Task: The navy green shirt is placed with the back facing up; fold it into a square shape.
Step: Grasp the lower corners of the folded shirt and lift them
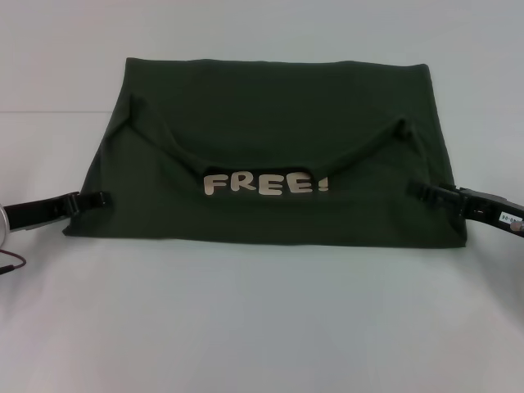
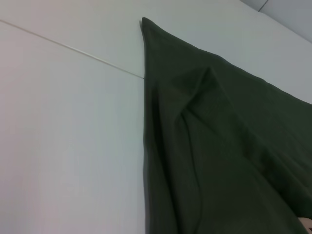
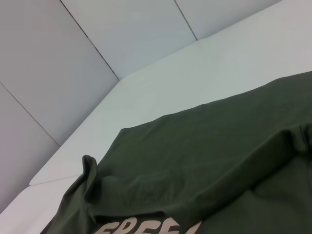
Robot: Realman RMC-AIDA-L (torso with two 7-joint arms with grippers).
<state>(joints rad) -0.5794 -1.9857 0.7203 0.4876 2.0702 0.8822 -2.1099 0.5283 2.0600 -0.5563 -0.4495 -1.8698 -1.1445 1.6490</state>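
A: Where does the head view look from?

B: From above, forward and down on the white table [image 1: 262,327]. It takes in the whole navy green shirt [image 1: 278,123], with the left gripper [image 1: 94,199] and right gripper [image 1: 422,190] at its two side edges.

A: And the wrist views?

B: Both sit low and close. The left wrist view skims along the shirt's edge just past its fingers, which it does not show. The right wrist view looks across the cloth toward grey wall panels [image 3: 73,58].

A: What do they share?

B: The shirt's folded-over flap; the cream lettering [image 1: 266,183] appears in the head and right wrist views.
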